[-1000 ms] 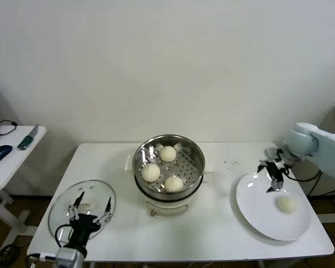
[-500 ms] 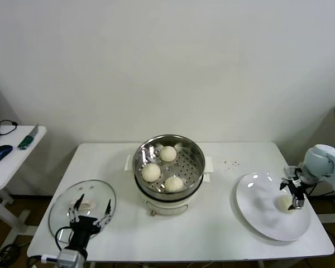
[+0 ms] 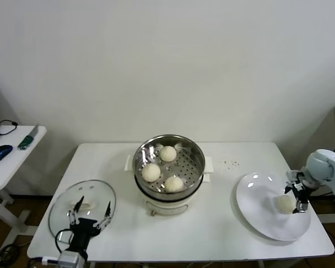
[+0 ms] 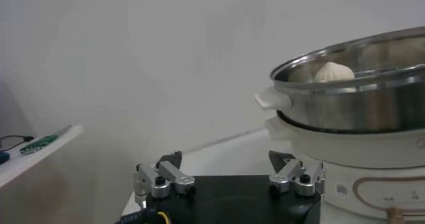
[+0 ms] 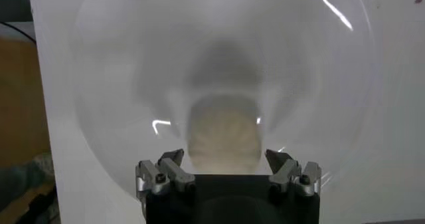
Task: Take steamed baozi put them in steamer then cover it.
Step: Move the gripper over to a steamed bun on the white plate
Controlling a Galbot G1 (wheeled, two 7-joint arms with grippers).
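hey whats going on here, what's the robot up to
The robot is loading baozi into the steamer: three buns already sit in it. The right claw is open around the last baozi on the white plate, not yet closed on it. The left claw hangs open over the glass cover, which lies on the table left of the steamer.

Steamer [image 4: 352,106] cut off; baozi [image 5: 222,135] blurred.
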